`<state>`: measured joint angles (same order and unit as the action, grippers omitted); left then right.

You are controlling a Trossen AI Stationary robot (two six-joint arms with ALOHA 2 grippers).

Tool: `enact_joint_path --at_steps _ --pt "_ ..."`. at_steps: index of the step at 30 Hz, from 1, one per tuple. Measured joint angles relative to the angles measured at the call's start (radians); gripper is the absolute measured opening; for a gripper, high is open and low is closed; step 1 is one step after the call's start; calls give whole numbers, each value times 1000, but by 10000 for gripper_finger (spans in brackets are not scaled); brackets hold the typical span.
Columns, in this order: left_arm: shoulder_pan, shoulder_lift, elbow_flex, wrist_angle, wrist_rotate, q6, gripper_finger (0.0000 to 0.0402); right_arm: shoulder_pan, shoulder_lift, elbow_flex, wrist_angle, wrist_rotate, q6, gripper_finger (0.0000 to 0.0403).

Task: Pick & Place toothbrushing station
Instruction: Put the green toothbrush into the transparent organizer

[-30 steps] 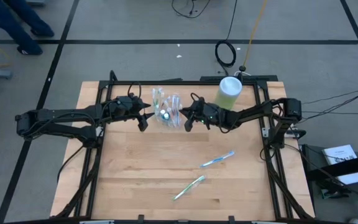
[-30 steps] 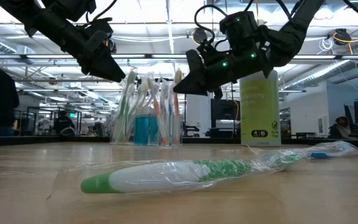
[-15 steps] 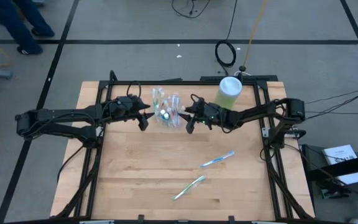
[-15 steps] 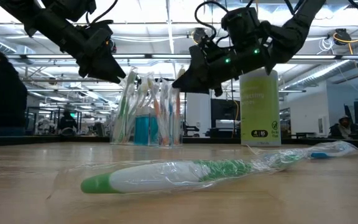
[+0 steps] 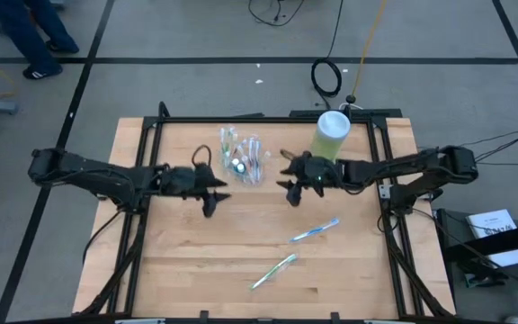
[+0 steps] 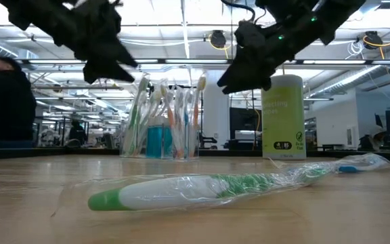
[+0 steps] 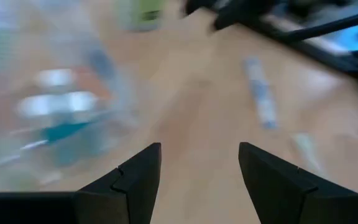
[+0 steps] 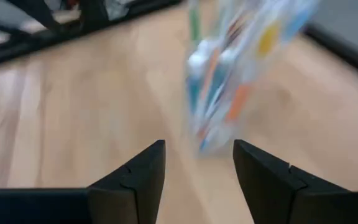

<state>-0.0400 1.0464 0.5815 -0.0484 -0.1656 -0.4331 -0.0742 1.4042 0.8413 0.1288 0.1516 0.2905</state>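
Note:
The clear container (image 5: 244, 160) stands on its base at the far middle of the table, with several pastel toothbrushes and teal tubes upright in it (image 6: 161, 129). A green-and-white wrapped toothbrush (image 5: 273, 271) and a blue wrapped one (image 5: 316, 230) lie flat on the table nearer the front. My left gripper (image 5: 212, 193) hangs open to the near left of the container, and my right gripper (image 5: 290, 186) hangs open to its near right. Both are clear of it, with nothing between their fingers (image 7: 135, 180) (image 8: 132, 180).
A tall green canister with a white lid (image 5: 333, 133) stands at the far right, just behind my right arm. The black frame rails (image 5: 142, 225) run along the table's left and right sides. Bare wood (image 5: 205, 261) lies at the near left.
Both grippers have drawn back from the container toward the table's near edge, the right one also toward the right edge. The container and its toothbrushes have stayed in place, as have the two wrapped toothbrushes on the table.

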Motion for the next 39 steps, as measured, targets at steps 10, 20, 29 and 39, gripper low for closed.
enact_joint_path --at_steps 10,20,29,39 --pt "-265 390 191 205 -3 -136 223 131 -23 0 45 1 -116 177" --pt "-397 883 694 -69 -28 -220 223 144 -30 0 157 6 -63 169" --pt "-407 1149 914 -160 -173 -243 223 210 -30 -18 193 6 -65 169" --pt "-374 1176 925 -169 -151 -216 209 226 -29 -23 228 6 -67 169"
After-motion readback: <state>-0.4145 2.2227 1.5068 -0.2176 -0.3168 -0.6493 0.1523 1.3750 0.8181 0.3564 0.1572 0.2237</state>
